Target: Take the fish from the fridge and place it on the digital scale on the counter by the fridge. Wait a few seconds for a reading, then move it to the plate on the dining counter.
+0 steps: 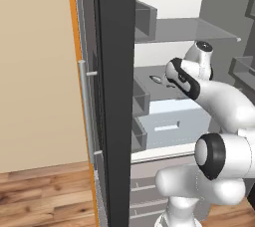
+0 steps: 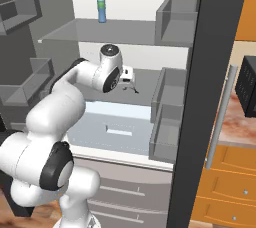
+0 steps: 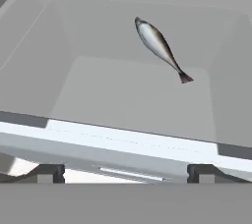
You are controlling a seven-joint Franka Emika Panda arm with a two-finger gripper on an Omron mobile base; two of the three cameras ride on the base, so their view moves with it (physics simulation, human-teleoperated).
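Note:
The fish [image 3: 160, 48], small, slim and silvery-dark, lies flat on a grey shelf inside the open fridge [image 2: 125, 32], its tail pointing toward the lower right of the hand view. It also shows as a small shape [image 1: 157, 79] on the middle shelf just left of the arm's hand. My gripper [image 3: 125, 174] is open, its two dark fingertips [image 3: 49, 174] spread wide at the bottom of the hand view. It hovers short of the fish and holds nothing. From the right base view the gripper [image 2: 131, 86] reaches in over the middle shelf. The scale, plate and dining counter are out of view.
A pale drawer [image 2: 117, 127] sits below the shelf. A blue-green bottle [image 2: 101, 6] stands on the upper shelf. Door bins [image 2: 167, 117] flank the opening. The open door [image 1: 117, 96] with silver handle [image 1: 85, 116] stands left. A black microwave [image 2: 247, 87] rests on the marbled counter [image 2: 235, 124].

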